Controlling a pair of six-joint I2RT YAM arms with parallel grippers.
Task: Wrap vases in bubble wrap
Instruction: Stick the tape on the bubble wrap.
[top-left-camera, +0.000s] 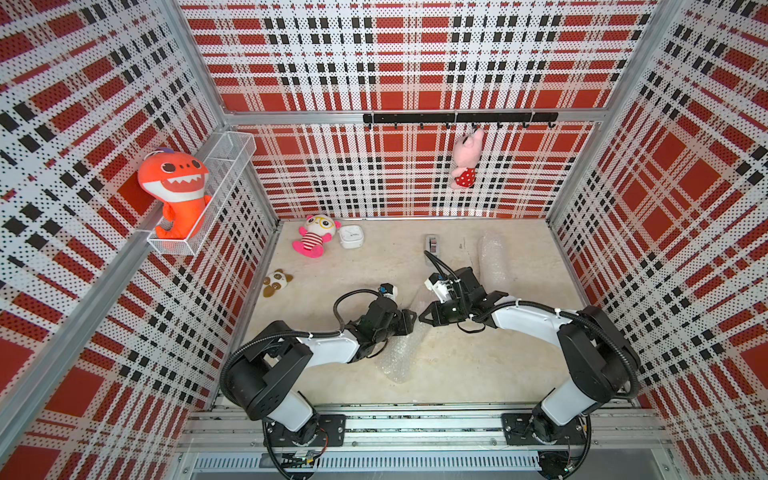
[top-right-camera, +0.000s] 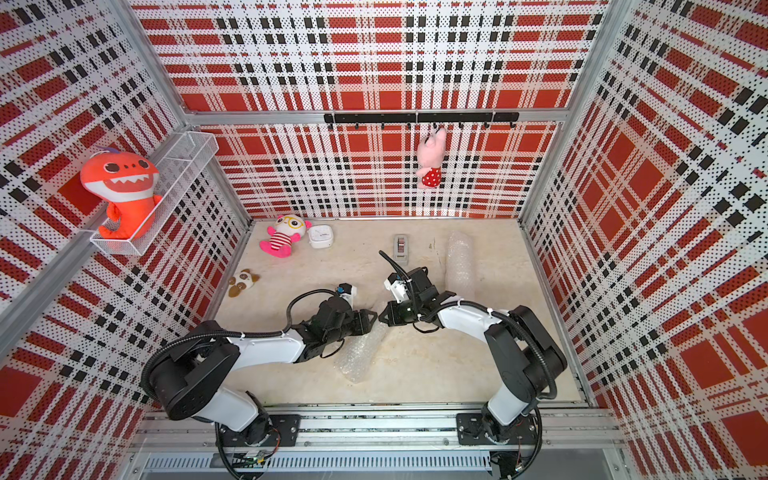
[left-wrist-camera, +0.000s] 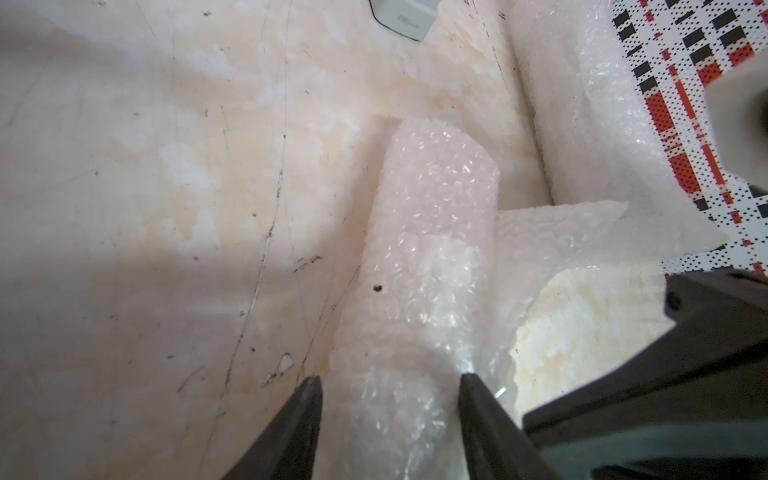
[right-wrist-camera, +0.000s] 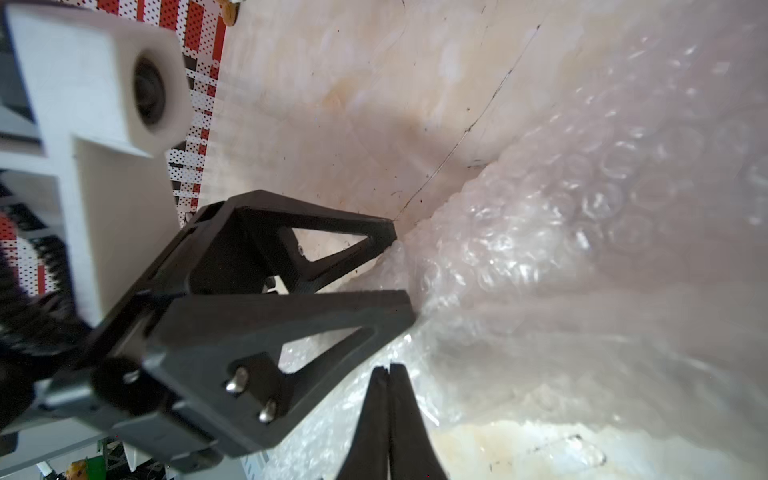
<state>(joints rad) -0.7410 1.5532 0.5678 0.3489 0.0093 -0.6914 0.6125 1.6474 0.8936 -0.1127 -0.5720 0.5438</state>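
On the left wall an orange shark toy (top-left-camera: 174, 187) sits in a wire basket (top-left-camera: 232, 143). At the back left of the table (top-left-camera: 478, 365), a pink and white doll (top-left-camera: 313, 237) lies just beside a small white box (top-left-camera: 351, 237). A little panda toy (top-left-camera: 276, 282) lies nearer the front, by the left wall. In the middle, the left gripper (left-wrist-camera: 388, 380) has one finger on each side of the near roll of bubble wrap (left-wrist-camera: 432, 232) and holds it tight. This roll lies flat on the table and points from the middle toward the front. What is inside it is hidden. A loose flap (left-wrist-camera: 582, 224) of the wrap sticks out from its side. The right gripper (right-wrist-camera: 388, 368) is just beside the left one, almost tip to tip, with its fingers pressed flat together over the wrap. I cannot tell if it pinches any of the wrap. Behind it stands a grey tape holder (top-left-camera: 432, 245). Further right, the far roll of bubble wrap (top-left-camera: 492, 257) lies at the back of the table, well apart from the near one. Above it a pink pig toy (top-left-camera: 467, 160) hangs from a black hook rail (top-left-camera: 415, 117) on the back wall.
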